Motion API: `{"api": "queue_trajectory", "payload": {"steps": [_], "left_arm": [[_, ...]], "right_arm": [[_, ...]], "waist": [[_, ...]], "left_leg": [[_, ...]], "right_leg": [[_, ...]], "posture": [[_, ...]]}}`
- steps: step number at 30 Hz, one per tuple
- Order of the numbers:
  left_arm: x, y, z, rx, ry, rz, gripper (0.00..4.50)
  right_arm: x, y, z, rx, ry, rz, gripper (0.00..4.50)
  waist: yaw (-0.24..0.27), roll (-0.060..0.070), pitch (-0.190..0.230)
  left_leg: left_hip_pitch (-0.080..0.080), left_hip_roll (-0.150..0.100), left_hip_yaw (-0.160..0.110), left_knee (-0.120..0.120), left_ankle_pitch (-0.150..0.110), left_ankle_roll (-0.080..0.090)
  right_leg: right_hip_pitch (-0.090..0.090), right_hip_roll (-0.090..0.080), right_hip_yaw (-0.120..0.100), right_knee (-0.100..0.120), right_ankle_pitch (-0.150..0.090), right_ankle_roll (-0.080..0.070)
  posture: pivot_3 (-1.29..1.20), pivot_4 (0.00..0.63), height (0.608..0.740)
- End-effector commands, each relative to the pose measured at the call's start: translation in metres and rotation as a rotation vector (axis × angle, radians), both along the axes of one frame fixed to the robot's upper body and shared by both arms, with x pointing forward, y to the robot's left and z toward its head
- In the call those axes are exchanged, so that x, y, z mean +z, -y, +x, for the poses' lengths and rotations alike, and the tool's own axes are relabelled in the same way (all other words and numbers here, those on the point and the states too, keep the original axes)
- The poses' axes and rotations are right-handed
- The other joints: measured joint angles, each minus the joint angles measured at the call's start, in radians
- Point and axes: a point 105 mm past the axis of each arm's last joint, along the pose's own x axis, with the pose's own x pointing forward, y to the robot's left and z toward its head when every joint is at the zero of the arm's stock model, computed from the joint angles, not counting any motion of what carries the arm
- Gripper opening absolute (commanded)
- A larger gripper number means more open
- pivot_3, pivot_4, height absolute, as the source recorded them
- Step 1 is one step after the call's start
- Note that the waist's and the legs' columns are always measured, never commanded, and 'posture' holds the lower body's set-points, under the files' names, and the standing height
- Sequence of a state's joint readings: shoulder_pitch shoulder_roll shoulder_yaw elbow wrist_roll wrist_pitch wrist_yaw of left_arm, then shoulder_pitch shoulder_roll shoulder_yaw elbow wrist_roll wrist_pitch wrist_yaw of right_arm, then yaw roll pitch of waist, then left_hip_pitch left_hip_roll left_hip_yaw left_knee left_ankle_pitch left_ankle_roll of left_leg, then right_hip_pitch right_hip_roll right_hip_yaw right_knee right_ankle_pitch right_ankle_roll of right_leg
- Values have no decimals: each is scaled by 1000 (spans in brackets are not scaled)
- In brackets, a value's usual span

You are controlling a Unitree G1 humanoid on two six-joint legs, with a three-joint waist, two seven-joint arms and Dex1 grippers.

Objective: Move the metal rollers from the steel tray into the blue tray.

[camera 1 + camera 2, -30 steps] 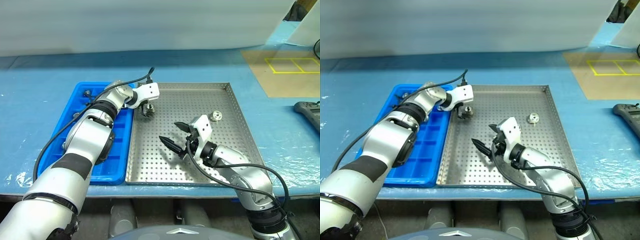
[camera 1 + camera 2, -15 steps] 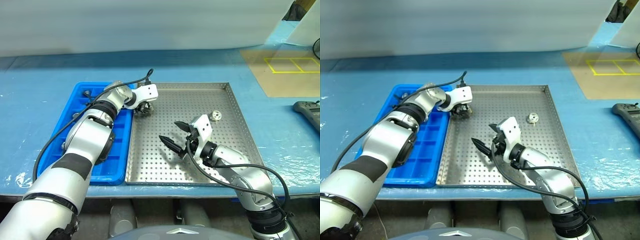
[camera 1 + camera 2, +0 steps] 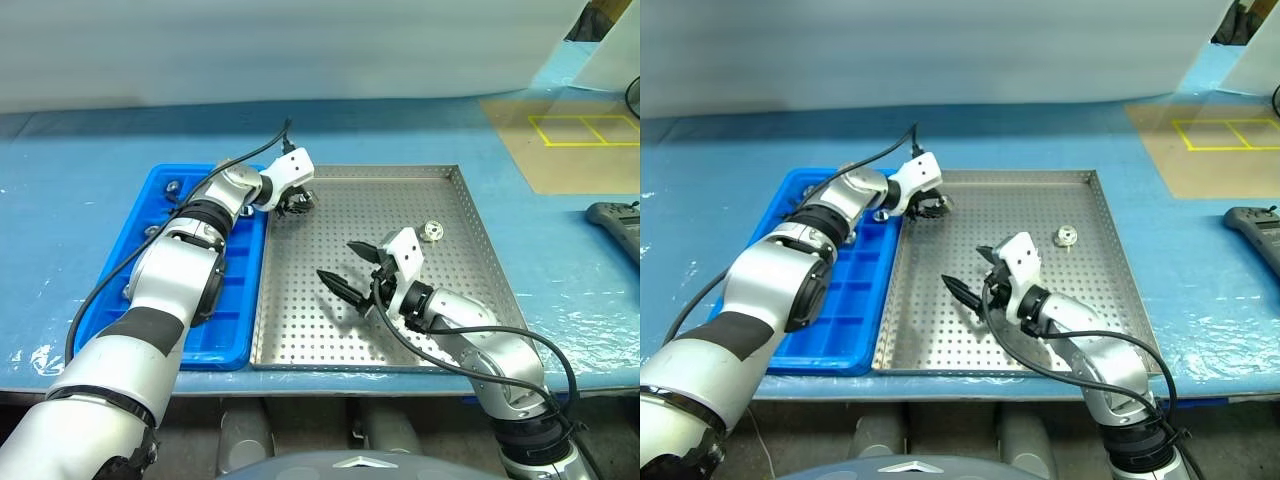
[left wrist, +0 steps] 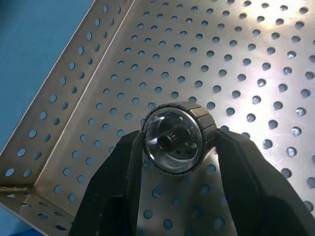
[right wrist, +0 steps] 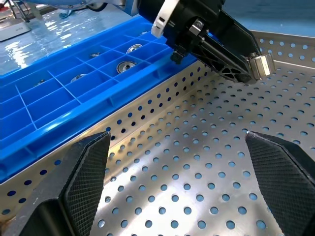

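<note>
Now one metal roller (image 3: 434,232) lies in the steel tray (image 3: 470,250) — several sit in the blue tray (image 5: 64,105).

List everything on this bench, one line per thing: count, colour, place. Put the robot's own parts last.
Steel tray: one, silver, perforated, centre of the bench.
Blue tray: one, bright blue, gridded, touching the steel tray on its left.
Metal rollers: at least five, silver; one held above the steel tray's far left corner, one loose on the tray floor to the right, at least three in the blue tray's far compartments.
Bench cover: one, blue, under both trays.
Dark device: one, black, at the bench's right edge.
Yellow markings: on the tan patch, far right.
Left tool: shut on a roller.
Right tool: open, over the steel tray's middle.
</note>
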State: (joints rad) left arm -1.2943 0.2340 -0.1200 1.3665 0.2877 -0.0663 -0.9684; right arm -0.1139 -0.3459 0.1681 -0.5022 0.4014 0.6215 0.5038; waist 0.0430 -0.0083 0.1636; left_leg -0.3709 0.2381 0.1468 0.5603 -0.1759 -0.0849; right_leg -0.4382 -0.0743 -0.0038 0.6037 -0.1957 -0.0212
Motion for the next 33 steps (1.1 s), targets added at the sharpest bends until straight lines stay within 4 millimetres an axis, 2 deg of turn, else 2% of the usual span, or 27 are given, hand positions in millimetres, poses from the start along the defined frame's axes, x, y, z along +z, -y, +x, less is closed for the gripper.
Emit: {"api": "queue_trajectory", "payload": {"steps": [1, 14, 19, 22, 24, 30, 32, 33], "left_arm": [[36, 4, 2, -48, 56, -70, 1886], [69, -24, -3, -102, 89, -114, 1886], [83, -33, -8, -100, 136, -216, 1886], [80, -42, -16, -80, 170, -240, 1886], [77, -46, -23, -75, 172, -247, 2610], [82, -57, -48, -38, 185, -282, 2610], [84, -58, -57, -34, 180, -284, 3173], [85, -59, -61, -29, 177, -289, 3173]], "right_arm": [[16, -1, 2, 29, 50, 39, 4500], [23, -3, 16, 115, 80, 29, 4500], [28, -2, 22, 160, 107, 19, 4500], [33, -1, 26, 194, 129, 20, 4500], [37, 1, 29, 211, 140, 20, 4500], [44, -1, 34, 291, 174, -2, 4500], [45, -2, 35, 311, 178, -5, 4500], [45, -2, 36, 318, 178, -8, 4500]], "waist": [[0, 0, 0], [7, -1, 2], [13, -1, 3], [16, 0, 3], [20, 0, 4], [37, 1, 5], [41, 1, 5], [46, 1, 5]], "left_leg": [[0, 0, 0, 0, 0, 0], [0, 0, 0, -1, 0, 0], [0, 0, 0, -1, 0, 0], [0, 0, 0, -2, 0, 0], [0, 1, 0, -2, 0, 0], [-1, 2, 0, -2, 0, -1], [-1, 2, 0, -2, 0, -1], [-1, 2, 0, -2, 0, -1]], "right_leg": [[0, 0, 0, 0, 0, 0], [0, 0, -1, 0, 0, 0], [0, 0, -1, 0, 0, 0], [0, 0, -1, 1, 0, -1], [0, 0, -1, 1, 0, -1], [-2, 0, -3, 2, 0, -1], [-2, 0, -3, 2, 0, -2], [-2, -1, -3, 2, -1, -2]], "posture": [[-192, 150, 740], [-82, 150, 740], [-50, 150, 740], [-17, 150, 740], [1, 150, 740], [54, 150, 740], [71, 150, 740], [90, 150, 740]]}}
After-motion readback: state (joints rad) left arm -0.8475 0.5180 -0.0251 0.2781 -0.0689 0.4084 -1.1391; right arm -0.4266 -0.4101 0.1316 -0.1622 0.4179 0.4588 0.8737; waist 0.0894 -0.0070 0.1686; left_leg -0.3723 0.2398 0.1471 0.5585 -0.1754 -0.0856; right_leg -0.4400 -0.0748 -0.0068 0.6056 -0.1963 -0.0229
